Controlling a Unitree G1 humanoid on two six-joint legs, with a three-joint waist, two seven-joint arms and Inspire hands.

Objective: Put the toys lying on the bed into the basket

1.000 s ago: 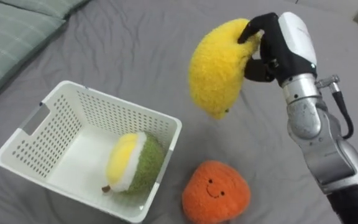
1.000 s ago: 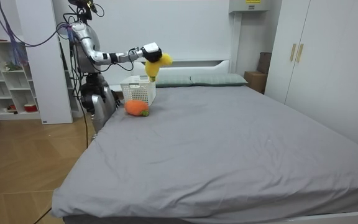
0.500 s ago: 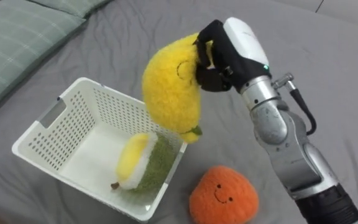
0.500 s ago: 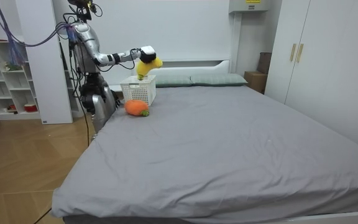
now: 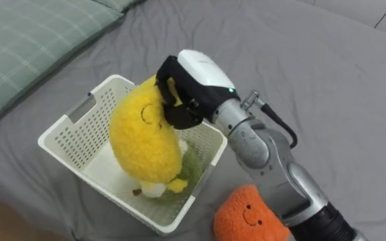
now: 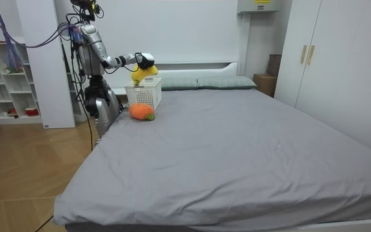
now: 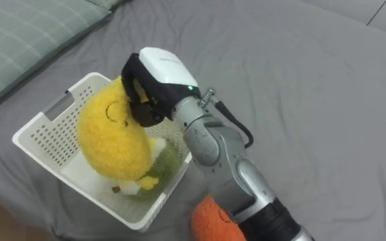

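Green checked pillow (image 5: 32,40) lies at the far left on the grey bed (image 5: 327,80), and the white basket (image 5: 62,137) stands beside it. We hold the yellow plush toy (image 5: 143,137) over the basket's middle, above a green-and-white toy (image 5: 191,171) inside, with the fingers of our right hand (image 5: 200,73) curled around its top. An orange plush toy (image 5: 250,217) rests on the bed just outside the basket's right corner.

pillow (image 5: 25,40): green checked, far left | wardrobe (image 6: 340,64): white, room view's right | shelf (image 6: 5,84): open, room view's left | floor (image 6: 24,174): wood, near left
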